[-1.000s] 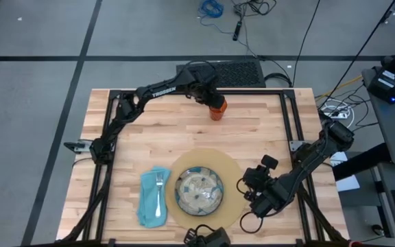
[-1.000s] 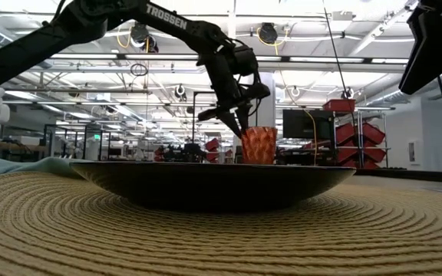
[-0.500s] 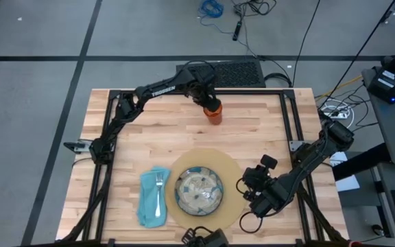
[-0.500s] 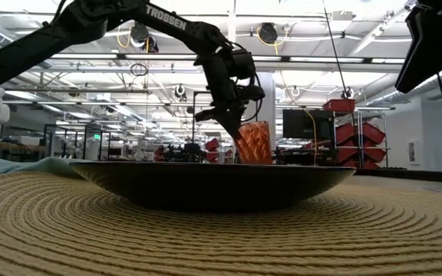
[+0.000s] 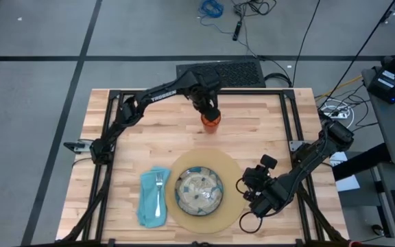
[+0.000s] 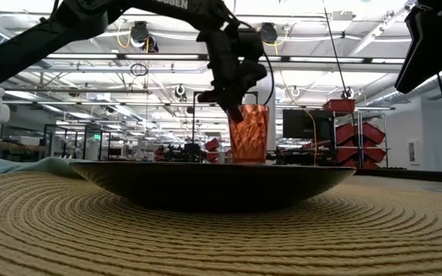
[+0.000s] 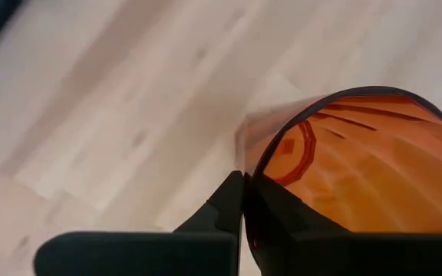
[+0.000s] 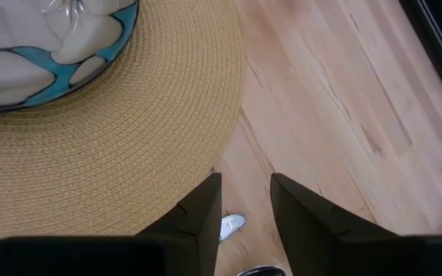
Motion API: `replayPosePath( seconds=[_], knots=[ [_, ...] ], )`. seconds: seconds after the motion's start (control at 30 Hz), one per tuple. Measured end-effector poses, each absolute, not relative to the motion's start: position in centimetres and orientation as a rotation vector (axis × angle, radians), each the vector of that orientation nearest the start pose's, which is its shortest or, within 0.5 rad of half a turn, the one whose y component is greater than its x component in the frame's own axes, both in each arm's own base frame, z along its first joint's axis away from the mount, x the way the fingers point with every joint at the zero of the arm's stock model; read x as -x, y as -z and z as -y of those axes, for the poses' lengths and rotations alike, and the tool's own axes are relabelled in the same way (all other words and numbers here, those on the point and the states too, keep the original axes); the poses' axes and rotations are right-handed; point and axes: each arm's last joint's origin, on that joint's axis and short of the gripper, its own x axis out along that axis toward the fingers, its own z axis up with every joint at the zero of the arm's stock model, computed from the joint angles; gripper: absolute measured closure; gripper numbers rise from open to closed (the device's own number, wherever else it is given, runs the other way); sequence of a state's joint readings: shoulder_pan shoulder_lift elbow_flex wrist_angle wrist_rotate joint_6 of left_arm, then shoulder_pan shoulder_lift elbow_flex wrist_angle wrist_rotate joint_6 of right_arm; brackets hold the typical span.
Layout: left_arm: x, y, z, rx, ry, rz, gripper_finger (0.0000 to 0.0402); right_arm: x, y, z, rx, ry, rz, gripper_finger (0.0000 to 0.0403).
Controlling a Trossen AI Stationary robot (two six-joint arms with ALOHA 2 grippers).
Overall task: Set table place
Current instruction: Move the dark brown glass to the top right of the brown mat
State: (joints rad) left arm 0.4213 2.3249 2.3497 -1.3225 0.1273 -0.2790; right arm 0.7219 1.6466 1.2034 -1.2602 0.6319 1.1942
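beyond the plate (image 5: pixel 199 191), a ribbed translucent orange cup (image 5: pixel 211 121) (rim pinched by left tool (image 5: pixel 210 113)).

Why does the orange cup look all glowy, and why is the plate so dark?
In the left wrist view, light shines through the see-through orange cup, pinched at its rim by the left hand. In the low view, bright ceiling lamps sit behind the plate, leaving its side shadowed.

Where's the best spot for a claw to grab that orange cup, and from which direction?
Grip the rim wall of the orange cup, coming down from above with one finger inside and one outside. It stands upright with its mouth open upward, and its wall is thin, so a pinch over the lip fits. The left claw is already shut on the rim this way.
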Motion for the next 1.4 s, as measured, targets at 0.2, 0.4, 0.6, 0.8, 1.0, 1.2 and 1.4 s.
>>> replayPosePath(
  seconds=[0.2,0.4,0.6,0.8,1.0,1.2,1.4],
  knots=[
    [-43.9,-27.1,-16.6,0.571,-0.341,-1.238,0.0401,-21.8,-22.6,-16.9,0.039,0.652,-1.072,0.0298],
    [-44.7,-27.2,-15.1,0.547,-0.285,-1.214,0.0401,-21.8,-22.5,-16.9,0.024,0.657,-1.070,0.0298],
    [-45.5,-27.0,-14.3,0.506,-0.246,-1.189,0.0402,-21.9,-22.5,-17.0,0.015,0.655,-1.065,0.0298],
    [-46.6,-25.1,-13.7,0.486,-0.206,-1.215,0.0401,-21.9,-22.5,-17.0,0.012,0.654,-1.063,0.0298],
    [-47.5,-23.5,-13.0,0.482,-0.144,-1.227,0.0401,-21.9,-22.6,-17.0,0.011,0.653,-1.062,0.0298],
    [-47.9,-23.6,-12.3,0.441,-0.114,-1.211,0.0401,-21.9,-22.5,-17.0,0.013,0.653,-1.064,0.0298],
    [-48.4,-24.0,-11.8,0.413,-0.111,-1.158,0.0401,-21.9,-22.6,-17.0,0.022,0.644,-1.065,0.0298]
  ],
)
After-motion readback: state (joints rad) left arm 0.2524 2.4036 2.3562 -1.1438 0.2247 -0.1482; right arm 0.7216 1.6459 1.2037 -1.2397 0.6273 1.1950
